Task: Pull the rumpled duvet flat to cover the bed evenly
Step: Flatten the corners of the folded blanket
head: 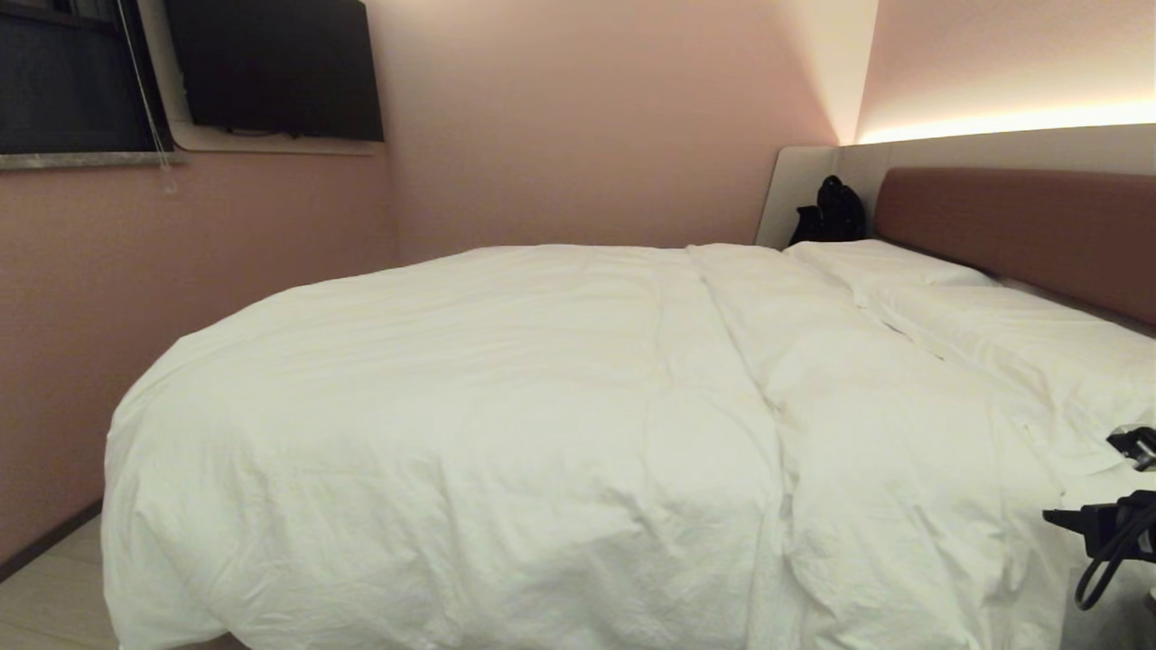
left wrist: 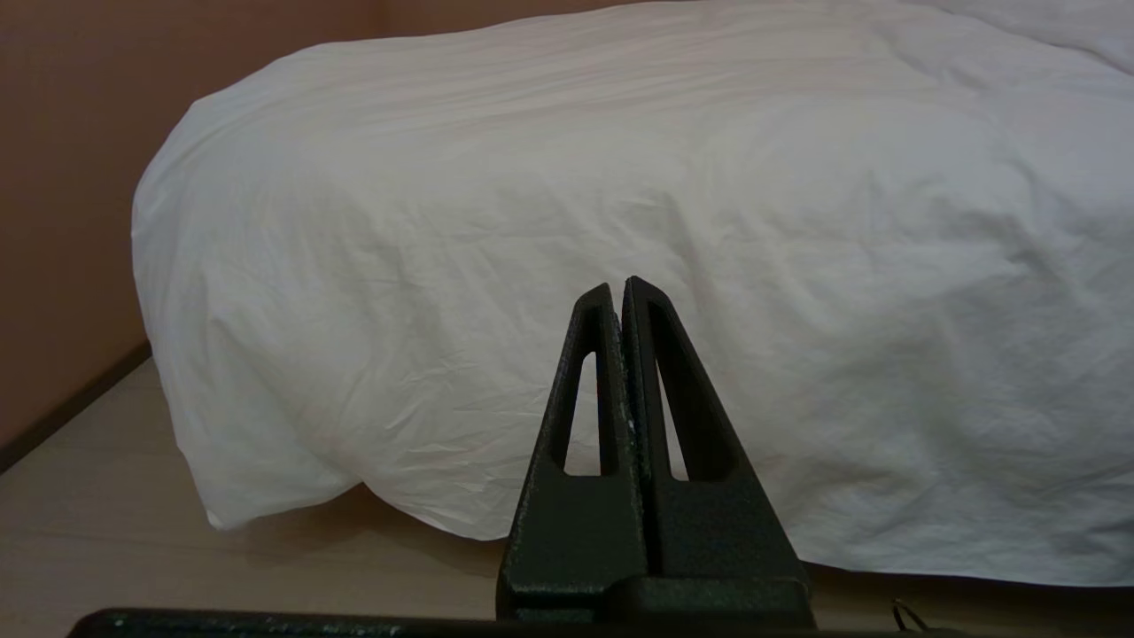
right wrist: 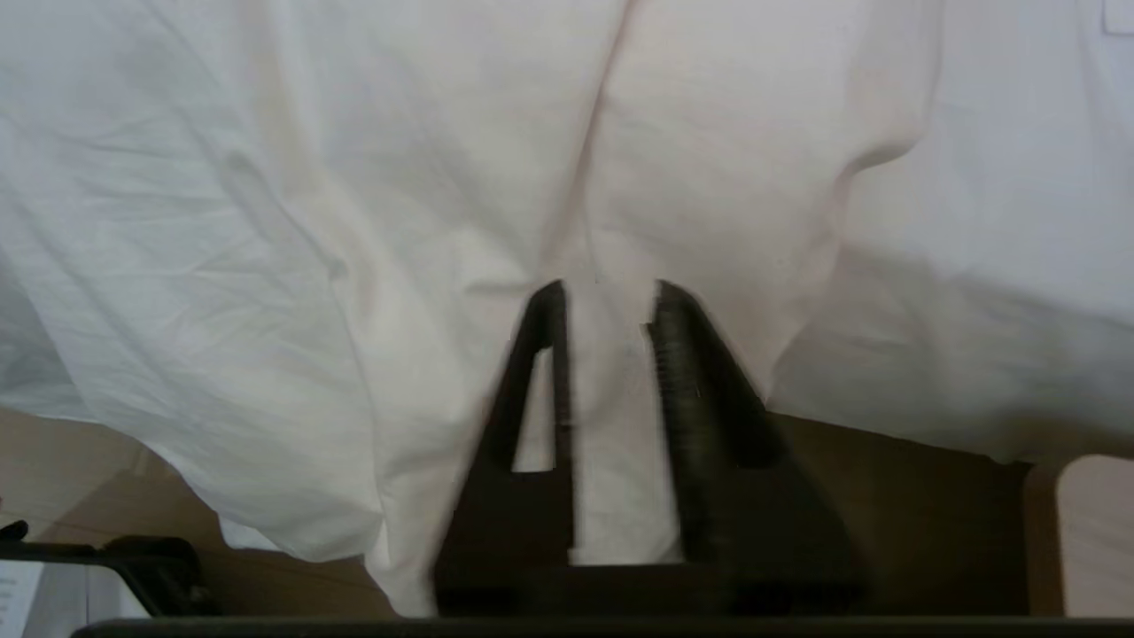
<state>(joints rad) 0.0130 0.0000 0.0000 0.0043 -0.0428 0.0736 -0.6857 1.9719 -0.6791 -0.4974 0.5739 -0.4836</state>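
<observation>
The duvet (head: 506, 406) is lying puffy over the bed (head: 1020, 226), hiding the mattress. The left claw (left wrist: 617, 288) is hanging pressed together near the draped edge. The right claw (right wrist: 607, 297), a bit blurry, is sitting slightly apart with nothing between its fingers.

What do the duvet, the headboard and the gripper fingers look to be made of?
Duvet: matte white woven cloth, likely cotton, over soft filling; it creases finely and puffs up.
Headboard: brown padding, smooth and dull, fabric or faux leather; the look leaves it open.
Left gripper fingers: black hard plastic or coated metal with a grainy finish and cut-out windows.
</observation>
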